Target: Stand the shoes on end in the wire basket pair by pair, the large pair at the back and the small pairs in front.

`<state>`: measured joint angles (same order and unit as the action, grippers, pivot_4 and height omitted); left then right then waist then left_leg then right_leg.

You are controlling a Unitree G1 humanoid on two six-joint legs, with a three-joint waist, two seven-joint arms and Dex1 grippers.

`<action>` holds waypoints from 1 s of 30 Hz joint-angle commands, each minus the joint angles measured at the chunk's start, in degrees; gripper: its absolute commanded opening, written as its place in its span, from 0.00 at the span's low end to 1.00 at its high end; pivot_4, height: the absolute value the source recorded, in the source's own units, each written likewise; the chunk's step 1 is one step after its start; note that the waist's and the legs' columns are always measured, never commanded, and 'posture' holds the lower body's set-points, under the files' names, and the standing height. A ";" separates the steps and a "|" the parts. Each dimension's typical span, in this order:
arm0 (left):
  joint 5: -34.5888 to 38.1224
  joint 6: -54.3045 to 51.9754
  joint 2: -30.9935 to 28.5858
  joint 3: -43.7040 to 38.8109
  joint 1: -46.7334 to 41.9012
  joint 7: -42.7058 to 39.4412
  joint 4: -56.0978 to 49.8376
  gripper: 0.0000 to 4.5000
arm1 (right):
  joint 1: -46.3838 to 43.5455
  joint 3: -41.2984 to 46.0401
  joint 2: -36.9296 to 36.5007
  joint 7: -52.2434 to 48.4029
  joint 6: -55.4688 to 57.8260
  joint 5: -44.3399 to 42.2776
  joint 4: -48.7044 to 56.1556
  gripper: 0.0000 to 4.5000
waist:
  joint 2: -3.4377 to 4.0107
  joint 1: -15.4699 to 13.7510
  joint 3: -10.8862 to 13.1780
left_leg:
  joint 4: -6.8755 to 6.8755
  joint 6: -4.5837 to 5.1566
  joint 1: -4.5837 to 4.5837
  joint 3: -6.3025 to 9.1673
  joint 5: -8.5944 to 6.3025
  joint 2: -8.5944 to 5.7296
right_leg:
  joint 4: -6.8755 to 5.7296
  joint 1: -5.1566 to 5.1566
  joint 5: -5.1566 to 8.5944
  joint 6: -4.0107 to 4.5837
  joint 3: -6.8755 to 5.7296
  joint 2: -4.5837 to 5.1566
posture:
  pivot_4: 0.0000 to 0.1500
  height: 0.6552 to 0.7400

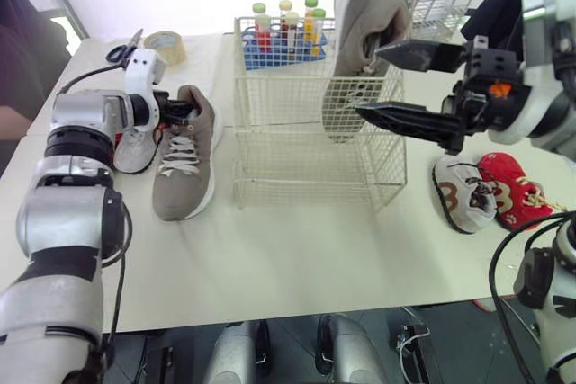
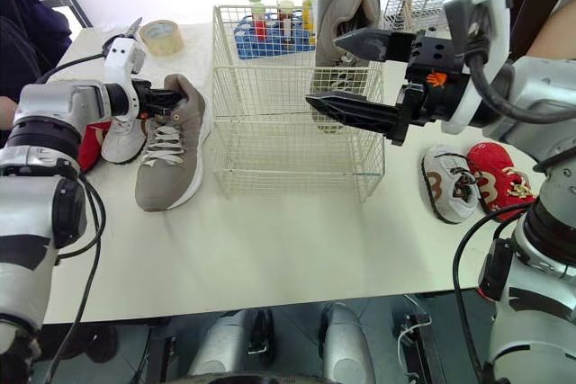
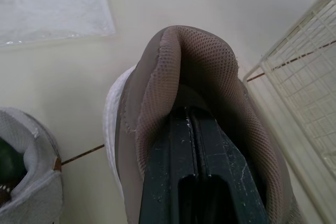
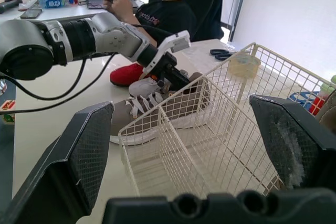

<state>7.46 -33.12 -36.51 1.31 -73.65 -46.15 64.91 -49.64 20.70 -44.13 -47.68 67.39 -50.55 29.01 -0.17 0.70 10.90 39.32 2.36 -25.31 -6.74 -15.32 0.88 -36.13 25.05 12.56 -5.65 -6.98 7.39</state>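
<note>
1. A large taupe mesh sneaker with a white foam sole [image 1: 367, 33] stands on end at the back right of the cream wire basket [image 1: 306, 164]. Its heel points up and rises well above the rim.
2. Its mate, a taupe sneaker with pale laces [image 1: 184, 155], lies flat on the cream table [image 1: 288, 258] just left of the basket. The heel points to the far edge, and the collar is padded, rounded mesh.
3. The left gripper [image 1: 183, 112] sits inside that heel opening. Its black fingers are pressed together with only a thin seam between them, and the collar arches over them.
4. The right gripper [image 1: 369, 80] hangs at the basket's right side with its fingers spread wide, one high and one low, before the standing sneaker. I cannot tell whether it touches the sneaker.
5. Right of the basket, a small grey-and-white shoe [image 1: 459, 191] and a small red shoe [image 1: 513, 188] lie side by side on the table, touching.
6. A small white shoe [image 1: 135, 152] sits beside the left arm.
7. At the far edge are a roll of tan tape [image 1: 165, 45], black-handled scissors [image 1: 121, 49] and a blue rack of capped bottles [image 1: 283, 38].
</note>
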 commanded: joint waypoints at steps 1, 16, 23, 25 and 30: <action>-2.48 2.32 0.23 -0.17 -0.57 2.01 2.80 0.00 | -0.28 0.83 -1.51 1.94 -1.81 -2.21 1.17 0.99 | 0.00 0.04 0.00 | 0.00 0.00 0.00 0.00 0.00 0.00 | 0.00 0.00 0.00 0.00 0.00 0.00 | 1.00 1.00; 1.56 1.12 0.35 -10.37 -2.84 8.91 3.86 0.00 | 1.24 -1.10 -3.33 6.24 -5.62 -5.41 -0.12 0.99 | -0.03 0.01 -0.01 | 0.00 0.01 0.04 -0.06 0.00 0.03 | -0.01 0.05 0.00 0.00 0.08 0.01 | 1.00 1.00; -0.28 2.17 1.08 -9.09 -0.21 8.19 2.52 0.00 | 1.09 -2.92 -3.27 6.62 -7.26 -5.39 -1.43 0.99 | -0.08 0.00 -0.03 | 0.01 0.01 0.03 -0.09 0.00 0.02 | -0.06 0.05 0.00 0.00 0.08 0.01 | 1.00 1.00; -0.06 2.76 1.25 -9.21 -0.49 7.79 1.12 0.12 | 1.10 -3.42 -3.48 6.54 -7.75 -5.21 -1.67 1.00 | -0.08 0.00 -0.03 | 0.01 0.01 0.03 -0.09 0.00 0.02 | -0.06 0.05 0.00 0.00 0.08 0.01 | 1.00 1.00; 1.60 0.83 0.81 -10.63 -3.38 7.92 -4.85 0.63 | 1.08 -3.58 -4.13 6.57 -7.96 -5.96 -1.74 1.00 | -0.12 -0.19 -0.01 | 0.01 0.01 0.01 -0.09 0.00 0.03 | -0.07 0.07 0.00 0.00 0.08 0.01 | 1.00 1.00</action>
<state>7.74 -32.35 -34.59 -7.80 -73.87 -38.61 64.78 -48.02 16.13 -47.02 -41.02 60.83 -55.42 26.67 -0.29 0.51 10.89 39.33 2.37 -25.31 -6.82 -15.32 0.90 -36.20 25.12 12.56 -5.65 -6.91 7.40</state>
